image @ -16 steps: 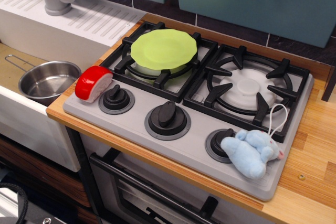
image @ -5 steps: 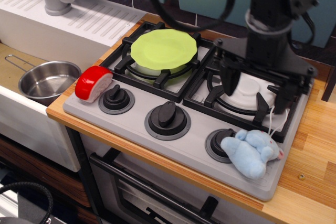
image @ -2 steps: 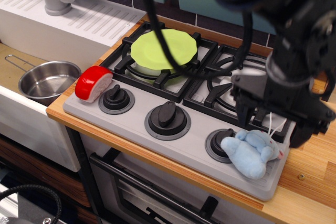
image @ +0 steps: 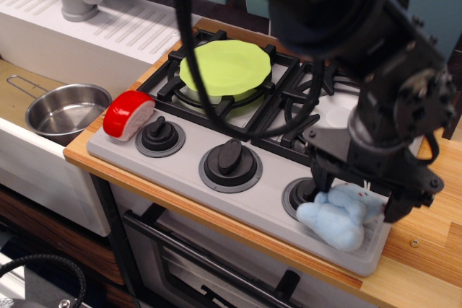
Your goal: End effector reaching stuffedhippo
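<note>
Black end effector (image: 359,194) straddles the stuffedhippo (image: 334,214) with fingers (image: 321,177) spread wide, right knob (image: 303,194) just beside.

Readable text: none on any surface in the view.
End effector (image: 359,194): black housing and cables, with no legible label, brand or number.
Stuffedhippo (image: 335,216), under the end effector: plain pale-blue plush, with no tag text visible.
Stove knobs (image: 231,158), left of the end effector: no markings, numbers or symbols can be made out.
Red-and-white toy wedge (image: 128,115), far left of the end effector: no lettering.
</note>
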You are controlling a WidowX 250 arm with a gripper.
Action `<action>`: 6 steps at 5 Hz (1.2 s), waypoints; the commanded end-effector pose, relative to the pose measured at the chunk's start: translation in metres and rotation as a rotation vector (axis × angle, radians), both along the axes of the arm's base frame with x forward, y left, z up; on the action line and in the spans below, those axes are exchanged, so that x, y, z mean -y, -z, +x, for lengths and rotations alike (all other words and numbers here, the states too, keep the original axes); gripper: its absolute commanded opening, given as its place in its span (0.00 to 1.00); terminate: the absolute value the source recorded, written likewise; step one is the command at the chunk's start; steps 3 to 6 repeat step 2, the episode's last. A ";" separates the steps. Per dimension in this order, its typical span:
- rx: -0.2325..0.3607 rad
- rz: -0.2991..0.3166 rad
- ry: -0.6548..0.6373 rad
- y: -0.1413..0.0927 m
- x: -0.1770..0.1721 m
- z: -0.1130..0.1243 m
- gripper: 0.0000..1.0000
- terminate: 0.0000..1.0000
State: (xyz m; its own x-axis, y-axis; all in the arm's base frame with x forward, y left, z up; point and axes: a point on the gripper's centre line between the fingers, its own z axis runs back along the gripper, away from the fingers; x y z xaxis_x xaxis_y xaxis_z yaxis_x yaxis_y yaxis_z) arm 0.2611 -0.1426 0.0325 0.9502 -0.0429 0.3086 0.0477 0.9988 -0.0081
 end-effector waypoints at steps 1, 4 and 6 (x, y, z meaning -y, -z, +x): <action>0.060 -0.042 0.020 0.019 -0.002 0.002 1.00 0.00; 0.063 -0.046 0.013 0.024 -0.002 0.002 1.00 1.00; 0.063 -0.046 0.013 0.024 -0.002 0.002 1.00 1.00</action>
